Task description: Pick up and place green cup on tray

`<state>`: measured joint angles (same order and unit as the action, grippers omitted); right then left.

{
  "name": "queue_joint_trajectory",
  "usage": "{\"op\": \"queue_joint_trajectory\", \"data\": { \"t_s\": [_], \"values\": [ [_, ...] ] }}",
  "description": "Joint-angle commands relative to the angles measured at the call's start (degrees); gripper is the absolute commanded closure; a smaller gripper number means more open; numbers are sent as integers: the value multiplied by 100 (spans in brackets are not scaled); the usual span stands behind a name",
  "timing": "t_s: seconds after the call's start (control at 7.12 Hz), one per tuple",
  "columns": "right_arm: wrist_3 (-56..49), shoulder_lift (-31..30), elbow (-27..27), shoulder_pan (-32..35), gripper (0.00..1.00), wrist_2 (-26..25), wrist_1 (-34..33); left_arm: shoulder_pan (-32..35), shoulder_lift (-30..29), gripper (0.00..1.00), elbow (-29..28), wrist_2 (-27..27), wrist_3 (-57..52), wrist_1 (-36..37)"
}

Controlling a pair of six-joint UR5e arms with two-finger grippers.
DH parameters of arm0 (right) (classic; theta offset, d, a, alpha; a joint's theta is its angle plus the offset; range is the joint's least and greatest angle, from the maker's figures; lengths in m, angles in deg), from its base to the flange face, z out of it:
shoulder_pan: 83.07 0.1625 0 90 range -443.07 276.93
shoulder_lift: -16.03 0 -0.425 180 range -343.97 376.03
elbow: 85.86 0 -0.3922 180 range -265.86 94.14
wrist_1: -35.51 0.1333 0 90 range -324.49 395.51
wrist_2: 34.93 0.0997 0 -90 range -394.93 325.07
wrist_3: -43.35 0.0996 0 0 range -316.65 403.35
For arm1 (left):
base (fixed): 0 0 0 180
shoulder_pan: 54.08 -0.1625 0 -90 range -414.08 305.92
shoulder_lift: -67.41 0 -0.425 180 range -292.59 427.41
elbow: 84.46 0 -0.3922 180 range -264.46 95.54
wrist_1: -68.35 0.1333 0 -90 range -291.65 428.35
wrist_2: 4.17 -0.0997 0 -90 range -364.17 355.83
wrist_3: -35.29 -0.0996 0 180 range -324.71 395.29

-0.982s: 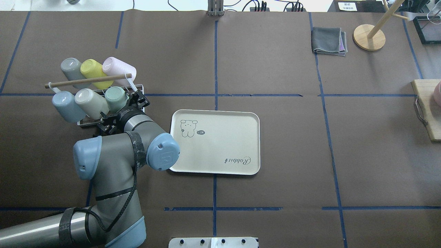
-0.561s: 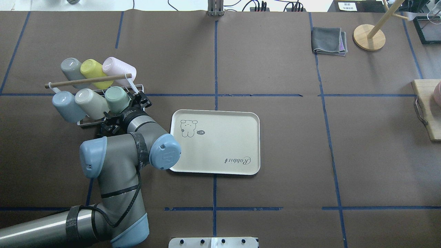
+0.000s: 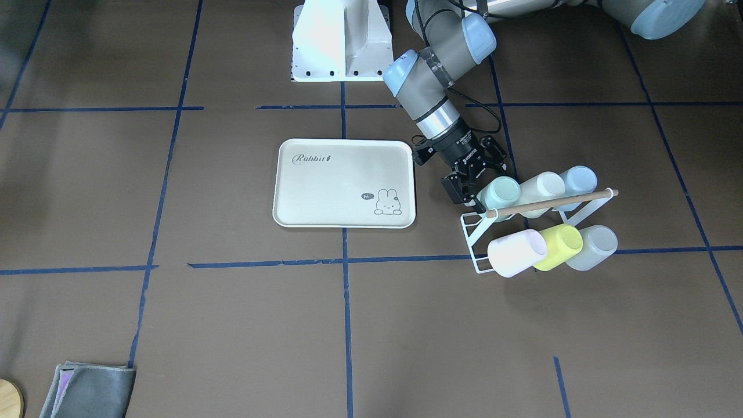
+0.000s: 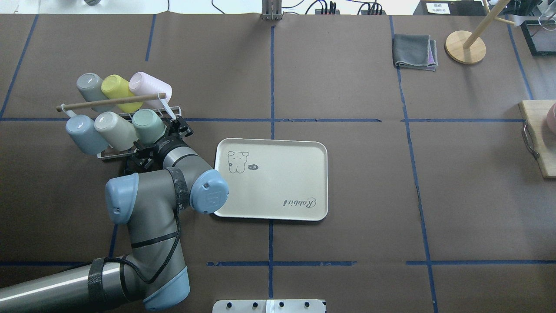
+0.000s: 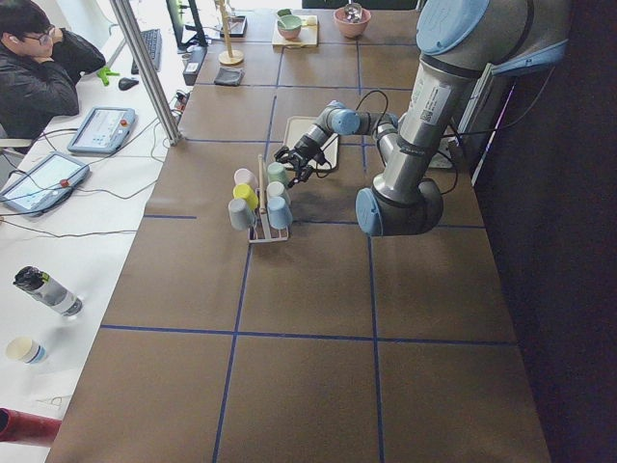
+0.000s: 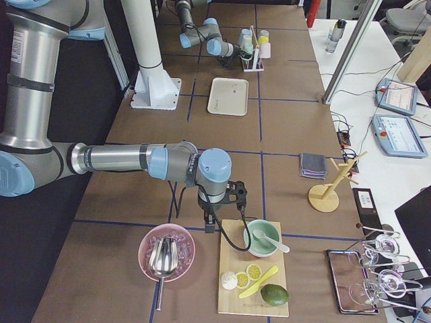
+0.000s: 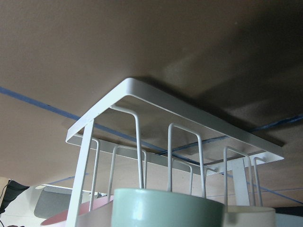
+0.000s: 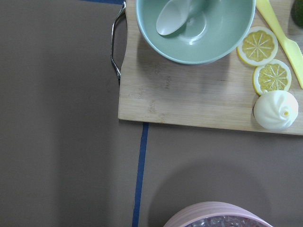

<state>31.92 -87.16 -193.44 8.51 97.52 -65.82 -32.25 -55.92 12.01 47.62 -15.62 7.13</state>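
Note:
The pale mint green cup (image 4: 147, 124) hangs tilted on the near-right peg of a white wire rack (image 4: 109, 154), closest to the tray. My left gripper (image 4: 158, 135) is right at the cup's mouth end, open, with its fingers spread to either side of the cup (image 3: 500, 191). In the left wrist view only the cup's rim (image 7: 165, 208) and the rack (image 7: 189, 111) show, not the fingers. The cream tray (image 4: 282, 178) lies flat just right of the arm, with nothing on it. My right gripper (image 6: 214, 219) hovers far off by a cutting board; it is open.
The rack also holds a pale blue cup (image 4: 82, 132), a cream cup (image 4: 114, 129), a grey cup (image 4: 90, 87), a yellow-green cup (image 4: 117, 91) and a pink cup (image 4: 150, 87) under a wooden bar (image 4: 110, 101). A folded grey cloth (image 4: 415, 52), a wooden stand (image 4: 465, 47) and a cutting board (image 4: 538, 143) lie far right.
My left arm's elbow has swung right and the gripper has edged a little closer to the green cup. The cup and the tray have not moved.

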Motion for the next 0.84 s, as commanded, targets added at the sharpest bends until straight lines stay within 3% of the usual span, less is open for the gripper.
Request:
{"op": "queue_joint_trajectory", "data": {
  "t_s": [0.0,0.56,0.7],
  "values": [
    [0,-8,0,0,0,0,0,6,10,0,-136,7,3,-179],
    [0,-8,0,0,0,0,9,6,10,2,-304,7,99,-347],
    [0,-8,0,0,0,0,0,6,1,19,-295,7,100,-338]
  ]
}}
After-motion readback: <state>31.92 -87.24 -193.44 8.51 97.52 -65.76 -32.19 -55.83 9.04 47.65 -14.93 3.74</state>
